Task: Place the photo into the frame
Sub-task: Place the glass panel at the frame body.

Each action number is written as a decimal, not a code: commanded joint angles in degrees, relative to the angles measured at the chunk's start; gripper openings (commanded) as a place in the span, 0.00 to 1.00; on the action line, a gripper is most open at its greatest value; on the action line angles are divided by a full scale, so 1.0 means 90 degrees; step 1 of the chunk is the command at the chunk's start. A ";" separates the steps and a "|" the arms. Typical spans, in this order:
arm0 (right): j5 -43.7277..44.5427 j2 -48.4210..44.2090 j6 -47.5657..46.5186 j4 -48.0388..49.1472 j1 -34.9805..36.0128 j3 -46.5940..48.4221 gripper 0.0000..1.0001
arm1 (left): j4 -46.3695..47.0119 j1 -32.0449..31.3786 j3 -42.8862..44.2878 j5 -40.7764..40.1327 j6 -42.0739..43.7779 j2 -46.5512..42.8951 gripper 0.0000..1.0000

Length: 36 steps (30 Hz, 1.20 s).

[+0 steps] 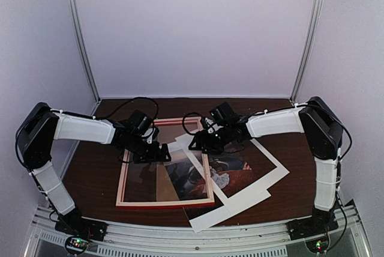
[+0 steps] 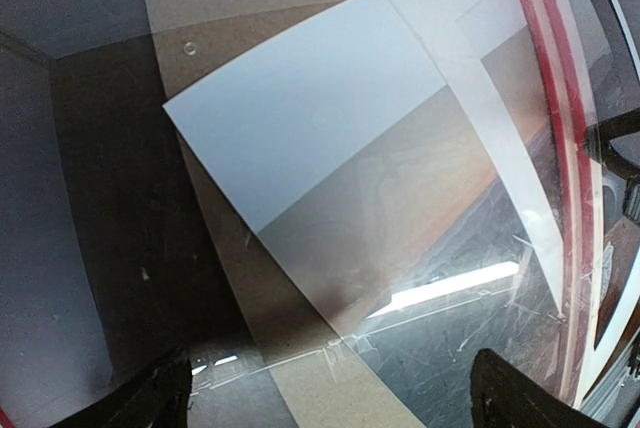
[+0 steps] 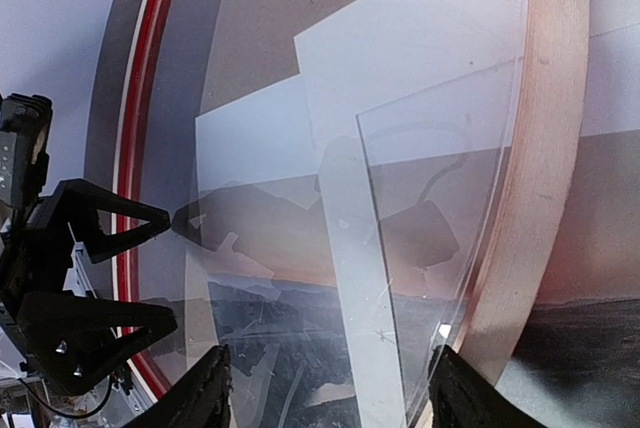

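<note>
The frame (image 1: 165,203) lies flat mid-table, its pale wood back up and red on its edges. The photo (image 1: 237,167), a dark reddish picture with white margins, lies skewed, part inside the frame opening and part out to the right. A clear sheet (image 3: 440,198) lies in the opening over it. My left gripper (image 1: 157,154) hovers open over the frame's upper left, its jaws wide over the sheet in the left wrist view (image 2: 330,398). My right gripper (image 1: 197,142) hovers open near the frame's upper right rail (image 3: 545,148), its jaws wide in the right wrist view (image 3: 335,398).
A tan strip of brown board (image 1: 161,182) shows inside the frame opening, also in the left wrist view (image 2: 330,388). The photo's white margin (image 1: 264,179) reaches towards the table's front right. Booth walls and posts stand close behind and beside the table.
</note>
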 commanded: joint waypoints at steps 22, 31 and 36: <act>0.1107 -0.0794 -0.0714 -0.0866 0.0000 -0.0044 0.68 | -0.0283 -0.0054 0.0299 -0.0337 0.0346 -0.0284 0.98; 0.1837 -0.1650 -0.1335 -0.1689 -0.0013 -0.0534 0.68 | -0.1752 0.0006 0.0729 -0.2190 0.1289 -0.1080 0.98; 0.2185 -0.2156 -0.1437 -0.1926 -0.0222 -0.1019 0.68 | -0.2647 0.0350 0.0993 -0.2814 0.1746 -0.1020 0.97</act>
